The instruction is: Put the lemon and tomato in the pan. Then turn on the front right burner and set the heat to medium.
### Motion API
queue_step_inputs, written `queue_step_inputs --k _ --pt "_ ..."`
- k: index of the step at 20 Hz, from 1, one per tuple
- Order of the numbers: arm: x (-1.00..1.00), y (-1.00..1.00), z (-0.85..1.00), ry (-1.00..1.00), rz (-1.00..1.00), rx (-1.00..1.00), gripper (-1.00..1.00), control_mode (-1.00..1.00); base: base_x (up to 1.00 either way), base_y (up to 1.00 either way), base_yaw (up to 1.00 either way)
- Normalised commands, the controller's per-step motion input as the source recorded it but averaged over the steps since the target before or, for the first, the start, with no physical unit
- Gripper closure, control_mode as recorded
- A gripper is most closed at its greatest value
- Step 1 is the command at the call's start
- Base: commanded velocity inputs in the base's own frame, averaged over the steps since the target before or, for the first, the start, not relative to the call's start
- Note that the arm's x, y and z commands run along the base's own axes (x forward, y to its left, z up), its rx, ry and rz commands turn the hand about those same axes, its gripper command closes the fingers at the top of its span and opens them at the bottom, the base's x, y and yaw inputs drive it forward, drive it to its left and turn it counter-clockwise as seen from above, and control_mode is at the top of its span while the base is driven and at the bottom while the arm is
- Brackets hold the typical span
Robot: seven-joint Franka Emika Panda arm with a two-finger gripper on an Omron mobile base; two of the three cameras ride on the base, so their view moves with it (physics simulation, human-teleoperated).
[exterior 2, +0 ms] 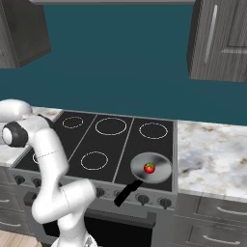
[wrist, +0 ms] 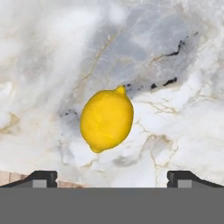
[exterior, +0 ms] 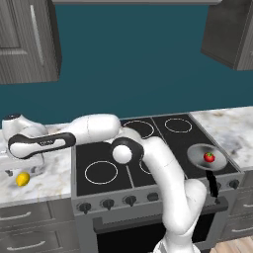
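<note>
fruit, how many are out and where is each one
2. The tomato sits in the pan on the stove's front right burner; the lemon lies on the marble counter left of the stove.

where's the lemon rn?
The lemon lies on the marble counter left of the stove, under the gripper, whose open fingertips straddle it in the hand view.

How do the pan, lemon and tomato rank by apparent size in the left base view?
1. The pan, clearly the largest.
2. The lemon.
3. The tomato.
</note>
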Motion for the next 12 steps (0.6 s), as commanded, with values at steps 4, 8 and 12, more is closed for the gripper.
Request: queue_step_inputs --k 4,8,12 --pt "0.00 0.00 -0.23 0.00 -0.22 0.00 -1.00 -1.00 0.00 0.00 0.00" --pt "0.13 0.00 -0.55 0.00 -0.23 0.00 -1.00 -1.00 0.00 0.00 0.00" --pt "0.36 0.00 -0.40 -0.04 -0.09 0.03 -1.00 -1.00 0.00 0.00 0.00"
